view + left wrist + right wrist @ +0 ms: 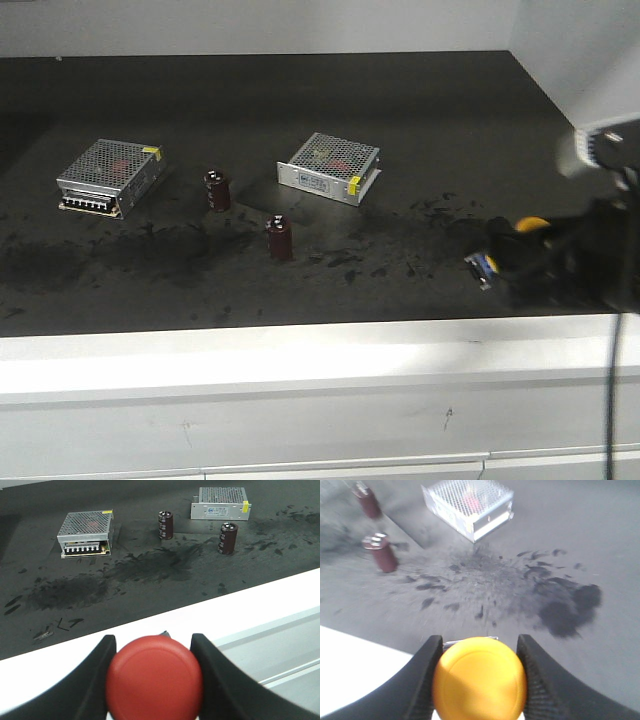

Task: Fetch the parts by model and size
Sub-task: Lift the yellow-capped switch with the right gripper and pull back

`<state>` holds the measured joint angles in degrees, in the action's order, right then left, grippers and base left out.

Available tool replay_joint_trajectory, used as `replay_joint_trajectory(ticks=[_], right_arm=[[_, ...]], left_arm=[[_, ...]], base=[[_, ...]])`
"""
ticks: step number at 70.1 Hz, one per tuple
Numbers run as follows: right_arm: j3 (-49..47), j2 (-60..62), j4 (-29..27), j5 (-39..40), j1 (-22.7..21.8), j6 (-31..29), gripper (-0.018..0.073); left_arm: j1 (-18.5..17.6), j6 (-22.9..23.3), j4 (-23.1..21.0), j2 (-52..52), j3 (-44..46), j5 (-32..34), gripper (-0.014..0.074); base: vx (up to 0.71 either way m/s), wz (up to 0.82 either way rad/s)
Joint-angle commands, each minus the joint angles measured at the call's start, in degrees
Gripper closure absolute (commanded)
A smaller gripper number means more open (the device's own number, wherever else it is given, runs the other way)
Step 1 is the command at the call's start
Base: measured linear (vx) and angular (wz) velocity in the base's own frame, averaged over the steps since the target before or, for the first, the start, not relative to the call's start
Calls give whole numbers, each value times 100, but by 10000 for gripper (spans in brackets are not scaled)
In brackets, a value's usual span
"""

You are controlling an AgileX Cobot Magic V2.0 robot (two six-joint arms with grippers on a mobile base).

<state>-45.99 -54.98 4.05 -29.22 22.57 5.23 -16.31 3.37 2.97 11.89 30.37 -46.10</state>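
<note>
**Both grippers hold a push-button each**

The left gripper (152, 641) is clenched on the red push-button (154, 680). Its two black fingers (95, 672) press against either side of the round red cap, which faces the wrist camera and hides the base. From that view the button sits over the white ledge (260, 605) that runs along the front of the table. It does not appear in the front view.

Over on the right, the right gripper (479, 640) grasps the yellow push-button (479, 680) the same way, one black finger on each side of the cap. In the front view the yellow cap (533, 225) shows near the front right of the dark table (400, 90). The blue end of its base points left. It is held clear of the surface.

Further out on the scuffed tabletop, two maroon cylinders (218, 190) (280, 238) stand upright, one nearer the front than the other. Two silver perforated metal boxes lie flat, one on the left (112, 176) and one towards the middle (330, 167), with the cylinders between them.
</note>
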Motion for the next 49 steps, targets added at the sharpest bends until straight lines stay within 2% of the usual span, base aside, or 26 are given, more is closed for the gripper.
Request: replay_joint_trajectory(ticks=[1,29,49], right_arm=[[227,681,64,514,-9,-23,569],[1794,3507,65,665,-9,-23,569],[2318,4352,23,708,-9,-18,569]], left_arm=[[-28,7,-27,74,137,437,603],[-28,7,-27,74,137,437,603],[-28,7,-27,74,137,437,603]], base=[[0,0],[0,0],[0,0]])
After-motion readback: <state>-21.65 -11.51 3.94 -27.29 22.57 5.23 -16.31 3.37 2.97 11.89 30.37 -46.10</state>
